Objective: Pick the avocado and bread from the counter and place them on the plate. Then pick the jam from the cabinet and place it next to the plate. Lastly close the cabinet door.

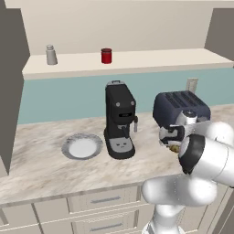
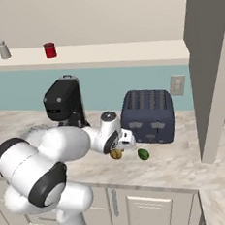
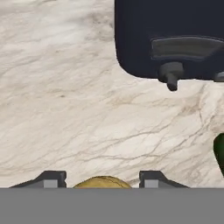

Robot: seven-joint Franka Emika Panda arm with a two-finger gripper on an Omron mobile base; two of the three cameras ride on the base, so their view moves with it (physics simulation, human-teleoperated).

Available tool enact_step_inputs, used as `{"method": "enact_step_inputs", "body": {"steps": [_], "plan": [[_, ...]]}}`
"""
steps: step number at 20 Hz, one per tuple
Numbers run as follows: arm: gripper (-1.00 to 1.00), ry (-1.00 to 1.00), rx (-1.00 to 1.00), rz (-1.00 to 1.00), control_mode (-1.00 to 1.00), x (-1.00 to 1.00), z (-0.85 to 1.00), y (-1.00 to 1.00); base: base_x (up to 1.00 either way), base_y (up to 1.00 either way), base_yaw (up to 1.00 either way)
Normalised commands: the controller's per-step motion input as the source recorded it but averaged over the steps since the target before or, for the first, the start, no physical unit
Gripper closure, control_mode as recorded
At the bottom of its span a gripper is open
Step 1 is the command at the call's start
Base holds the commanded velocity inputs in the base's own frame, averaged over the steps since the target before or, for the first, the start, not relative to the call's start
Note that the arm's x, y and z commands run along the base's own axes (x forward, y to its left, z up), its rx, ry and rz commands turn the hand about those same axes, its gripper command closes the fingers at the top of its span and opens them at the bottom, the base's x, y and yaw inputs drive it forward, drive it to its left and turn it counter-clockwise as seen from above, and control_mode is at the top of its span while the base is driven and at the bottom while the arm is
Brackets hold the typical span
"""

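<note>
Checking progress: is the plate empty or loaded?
Empty: the plate shows bare white; bread and avocado lie by the toaster.

The long beige marble-patterned table [image 1: 41,164] carries a round white plate with a grey speckled rim [image 1: 82,146] at its left, a black coffee machine [image 1: 119,119] just beside it, then a dark navy toaster [image 2: 148,115]. In front of the toaster lie a small golden-brown round bread [image 2: 116,154] and, near it, a green oval avocado [image 2: 143,154]. The pale cabinet shelf [image 1: 151,59] above holds a red jam jar [image 1: 106,55] and a grey-white shaker [image 1: 51,55], well apart.

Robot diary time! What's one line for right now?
hand: around bread, by toaster | avocado: on counter | plate: bare | jam: in cabinet
</note>
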Motion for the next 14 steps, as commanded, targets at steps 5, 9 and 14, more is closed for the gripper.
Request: {"method": "enact_step_inputs", "body": {"steps": [5,9,14], "plan": [[1.0,-0.39,0.03,-0.04,-1.0,0.0,1.0,0.67,0.0,0.0,0.0],[1.0,-0.38,0.01,0.0,-1.0,-0.23,0.96,1.0,0.0,0.0,0.0],[1.0,-0.31,0.0,0.0,-1.0,-0.37,0.44,1.0,0.0,0.0,0.0]]}}
